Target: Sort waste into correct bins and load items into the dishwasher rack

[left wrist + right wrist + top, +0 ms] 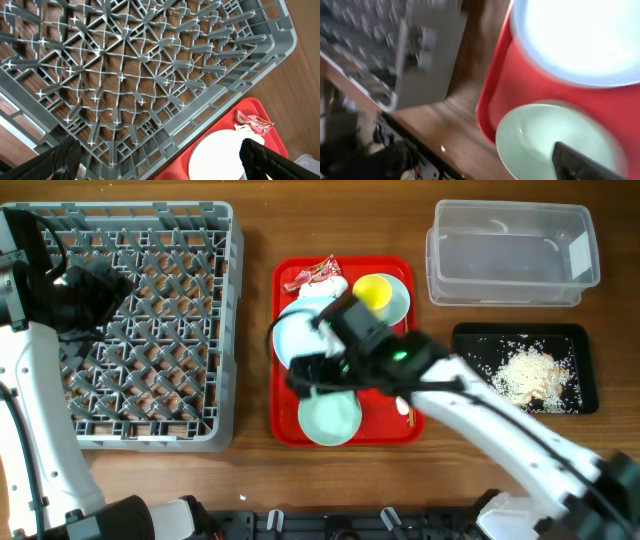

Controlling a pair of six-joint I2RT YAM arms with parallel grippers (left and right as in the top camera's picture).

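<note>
The grey dishwasher rack (150, 430) stands at the left and holds no items. My left gripper (100, 288) hovers over its back part, open and empty; in the left wrist view (160, 167) its fingers are spread over the rack (150, 65). The red tray (283, 410) carries the pale-blue plate (292, 330), a pale-blue bowl (330, 420) at the front, and the yellow cup (372, 292) in the second bowl (400, 300). The red wrapper (312, 275) and white napkin (335, 287) lie at the tray's back. My right gripper (305, 375) is open over the front bowl's (545, 135) rim.
The clear tub (512, 255) stands at the back right. The black tray (470, 345) in front of it holds rice scraps (530, 375). The plate (217, 157) and wrapper (255, 121) show in the left wrist view. The right wrist view is blurred.
</note>
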